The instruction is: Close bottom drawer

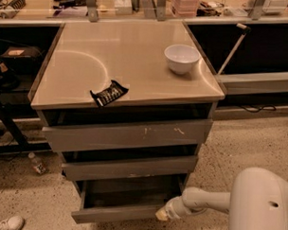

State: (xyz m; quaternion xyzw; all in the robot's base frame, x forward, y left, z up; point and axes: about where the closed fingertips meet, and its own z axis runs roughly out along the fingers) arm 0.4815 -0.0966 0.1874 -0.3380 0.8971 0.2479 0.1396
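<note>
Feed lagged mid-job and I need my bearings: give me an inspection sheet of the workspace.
Surface: glossy tan cabinet top.
Job's things: bottom drawer pulled out, not shut; nothing seen inside.
Clutter: white bowl and black packet on the top; bottle and shoe on the floor.
Grippers: pincer low at the bottom drawer's right front corner; contact unclear.
Cables: dark cable on the floor, back right.
Surroundings: top drawer and middle drawer slightly out; speckled floor.

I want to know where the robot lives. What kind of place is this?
Probably a workshop or lab. There's a grey metal cabinet with drawers, a speckled hard floor, and cluttered workbenches behind. The robot's gripper is down by the bottom drawer, at its front right corner.
</note>
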